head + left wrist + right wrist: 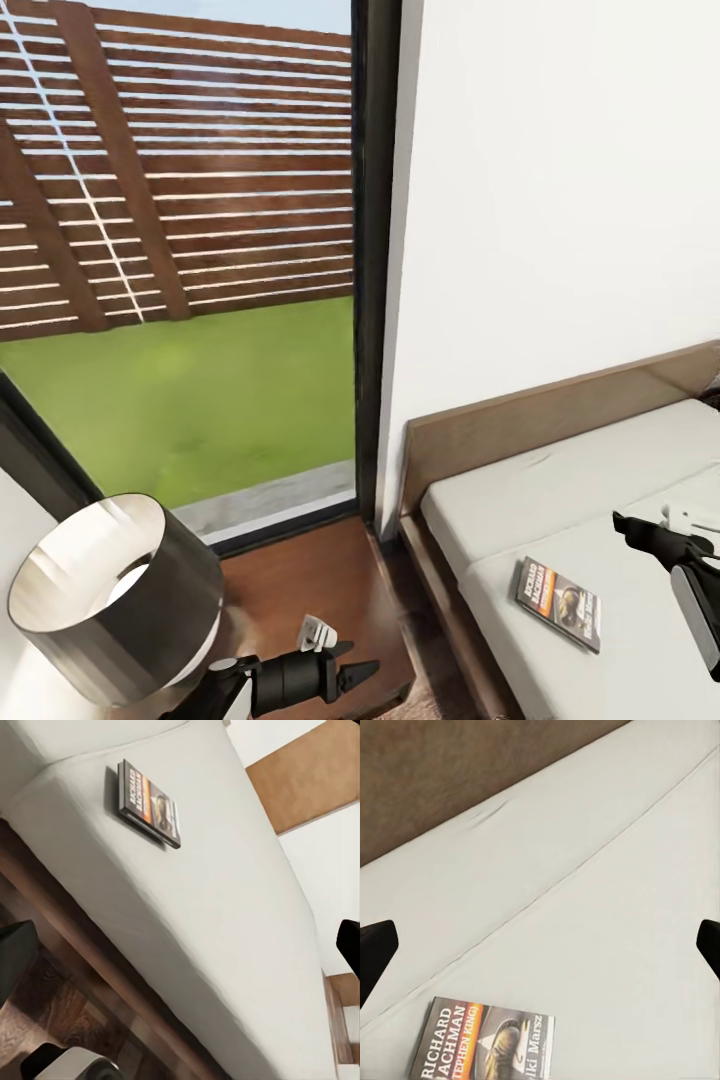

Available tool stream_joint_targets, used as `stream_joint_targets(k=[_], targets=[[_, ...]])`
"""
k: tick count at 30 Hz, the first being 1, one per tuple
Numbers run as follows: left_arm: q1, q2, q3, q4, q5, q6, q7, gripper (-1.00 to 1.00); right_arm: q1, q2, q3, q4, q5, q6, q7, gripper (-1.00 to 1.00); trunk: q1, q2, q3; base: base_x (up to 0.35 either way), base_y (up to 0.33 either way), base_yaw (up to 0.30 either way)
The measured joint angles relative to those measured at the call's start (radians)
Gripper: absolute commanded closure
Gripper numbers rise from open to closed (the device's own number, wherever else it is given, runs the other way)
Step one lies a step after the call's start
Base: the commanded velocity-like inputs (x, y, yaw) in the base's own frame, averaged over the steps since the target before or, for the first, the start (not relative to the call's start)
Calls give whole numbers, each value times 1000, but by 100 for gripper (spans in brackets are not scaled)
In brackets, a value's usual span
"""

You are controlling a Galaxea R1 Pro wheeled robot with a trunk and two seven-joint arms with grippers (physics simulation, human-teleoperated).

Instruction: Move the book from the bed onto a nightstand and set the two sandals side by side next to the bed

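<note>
Left to right in the head view. At 8 o'clock the cylindrical lamp with the dark metallic shade (115,590) is crowding the small glossy dark brown wooden nightstand (310,580), so the free top is limited to the strip toward the bed. A small white tag-like piece over that strip is part of the left end effector.

Left black end effector (355,672) is hovering at 6 o'clock over the nightstand's near edge, fingers spread, empty, pointing toward the bed.

The small thin paperback with the white-and-orange cover and dark central picture (560,603) is lying flat at 4 o'clock on the pale grey-white mattress of the dark brown platform bed (560,490), near the mattress edge closest to the nightstand. Left wrist view is showing it (148,803) flat near the mattress corner.

Right black end effector (655,538) is hanging at 3 o'clock above the mattress, just beyond the book, fingers spread wide, holding nothing. Right wrist view has the book (487,1042) short of the gap between the fingertips, not centred.

Risks, as I judge them:
- book is thin and flush on a soft surface, so fingertips are likely digging into the mattress or skidding it off the edge onto the floor
- closing off-centre is likely pinching only the cover
- placing it is risking a knock on the lamp
- sandals aren't in these frames
</note>
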State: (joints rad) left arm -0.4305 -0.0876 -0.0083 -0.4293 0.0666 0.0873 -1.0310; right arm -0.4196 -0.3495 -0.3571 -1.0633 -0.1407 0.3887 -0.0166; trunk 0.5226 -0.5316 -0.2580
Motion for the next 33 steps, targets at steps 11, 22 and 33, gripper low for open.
stream_joint_targets(k=[11, 22, 33], targets=[[0, 0, 0, 0, 0, 0, 0, -100, 1, 1, 0, 2, 2, -1, -4, -100, 0, 0, -13, 0, 0, -21], [0, 0, -1, 0, 0, 0, 0, -100, 1, 1, 1, 2, 2, -1, -6, -100, 0, 0, -28, 0, 0, 0], [0, 0, -1, 0, 0, 0, 0, -100, 1, 2, 1, 3, 2, -1, -6, -100, 0, 0, -45, 0, 0, 0]])
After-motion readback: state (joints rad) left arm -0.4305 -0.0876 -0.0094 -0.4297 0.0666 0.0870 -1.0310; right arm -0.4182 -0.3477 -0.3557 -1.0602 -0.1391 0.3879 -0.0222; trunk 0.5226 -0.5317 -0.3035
